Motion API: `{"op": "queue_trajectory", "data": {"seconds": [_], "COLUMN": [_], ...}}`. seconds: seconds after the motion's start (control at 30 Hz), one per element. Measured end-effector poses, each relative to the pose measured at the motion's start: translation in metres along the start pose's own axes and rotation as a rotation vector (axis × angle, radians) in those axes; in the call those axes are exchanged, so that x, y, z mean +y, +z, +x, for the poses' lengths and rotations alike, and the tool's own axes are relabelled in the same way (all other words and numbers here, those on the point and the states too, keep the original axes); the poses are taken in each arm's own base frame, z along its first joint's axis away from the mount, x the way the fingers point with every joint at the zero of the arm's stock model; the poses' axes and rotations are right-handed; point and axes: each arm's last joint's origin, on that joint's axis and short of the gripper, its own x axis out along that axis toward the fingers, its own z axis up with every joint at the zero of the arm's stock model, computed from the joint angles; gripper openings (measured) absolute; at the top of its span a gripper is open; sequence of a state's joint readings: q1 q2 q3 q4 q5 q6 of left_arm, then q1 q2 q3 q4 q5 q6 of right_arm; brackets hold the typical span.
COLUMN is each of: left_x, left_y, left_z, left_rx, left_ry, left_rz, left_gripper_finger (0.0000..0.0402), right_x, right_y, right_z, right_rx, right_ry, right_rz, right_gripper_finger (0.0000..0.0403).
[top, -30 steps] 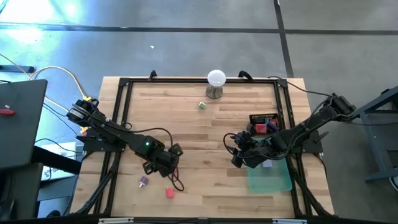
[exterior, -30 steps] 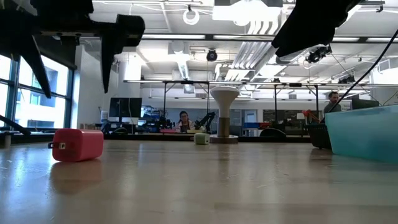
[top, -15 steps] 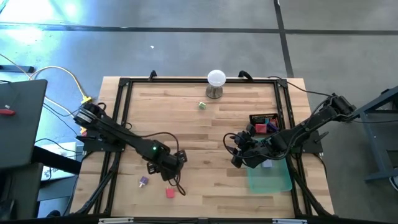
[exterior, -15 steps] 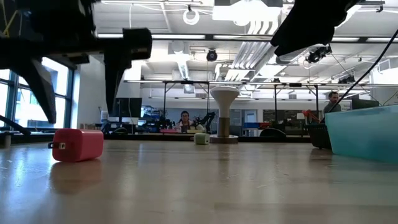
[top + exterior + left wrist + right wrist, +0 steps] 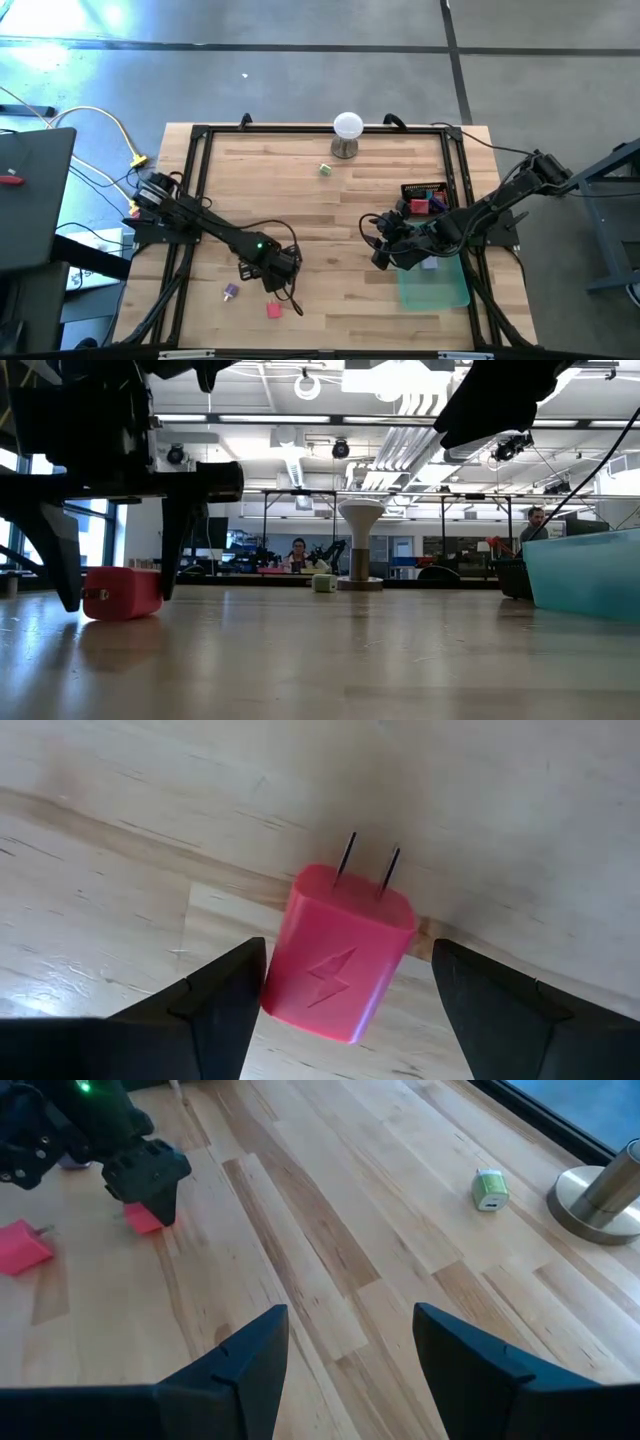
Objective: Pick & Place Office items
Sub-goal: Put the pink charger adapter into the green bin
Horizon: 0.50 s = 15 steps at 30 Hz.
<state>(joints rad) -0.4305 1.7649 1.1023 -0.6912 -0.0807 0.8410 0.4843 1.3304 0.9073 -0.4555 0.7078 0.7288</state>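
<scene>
The left gripper [image 5: 271,287] hangs low over the near-left part of the tabletop [image 5: 300,215], jaws spread wide and straddling the red charger [image 5: 338,953] without touching it. The charger lies flat, its two prongs pointing away from the gripper. A purple piece [image 5: 230,292] lies just beside it, toward the left edge. A pale green piece [image 5: 325,169] sits near the far edge. The right gripper [image 5: 378,238] waits right of centre beside the green tray [image 5: 436,287], jaws partly open and empty.
</scene>
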Motion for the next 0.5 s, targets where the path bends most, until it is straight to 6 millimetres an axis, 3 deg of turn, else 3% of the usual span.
{"op": "queue_trajectory", "data": {"seconds": [0.5], "left_x": [-0.0002], "left_y": [0.0003], "left_z": [0.0048], "left_rx": [0.008], "left_ry": [-0.012], "left_rz": [-0.02], "left_gripper_finger": [0.0275], "right_x": [0.0002], "right_y": [0.0002], "right_z": [0.0], "right_rx": [-0.002], "right_ry": [0.002], "right_rz": [0.002], "right_gripper_finger": [0.0203]}}
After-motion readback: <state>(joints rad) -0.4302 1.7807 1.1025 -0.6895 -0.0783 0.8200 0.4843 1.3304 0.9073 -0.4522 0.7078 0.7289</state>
